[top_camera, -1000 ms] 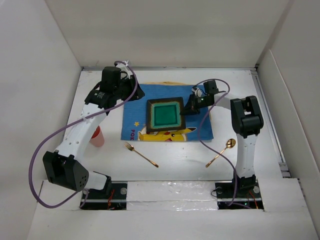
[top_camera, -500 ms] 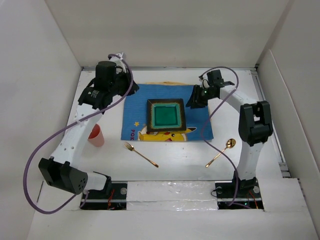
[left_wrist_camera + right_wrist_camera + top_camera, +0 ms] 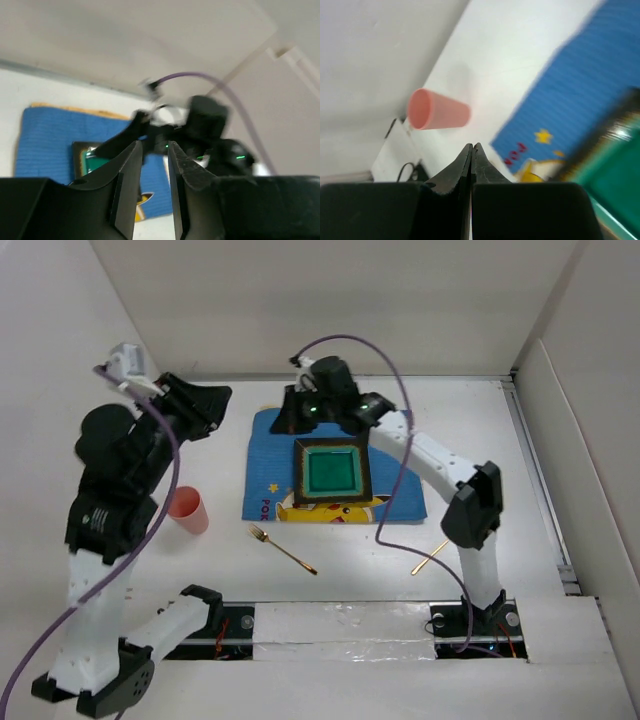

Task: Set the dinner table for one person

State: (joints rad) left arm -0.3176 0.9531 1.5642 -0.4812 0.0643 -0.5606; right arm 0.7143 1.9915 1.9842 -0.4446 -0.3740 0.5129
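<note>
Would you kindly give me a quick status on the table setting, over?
Left tool slightly open, empty. Right tool shut, empty, over far left corner of placemat. Plate on placemat; cup, fork, spoon on dinner table beside it. Right arm partly covers spoon.

1x mat [image 3: 268, 472], plate [image 3: 331, 472], cup [image 3: 188, 510] – fork [image 3: 282, 548] (spoon [image 3: 430, 557])

Bright, even light; wrist views seem motion-blurred.
</note>
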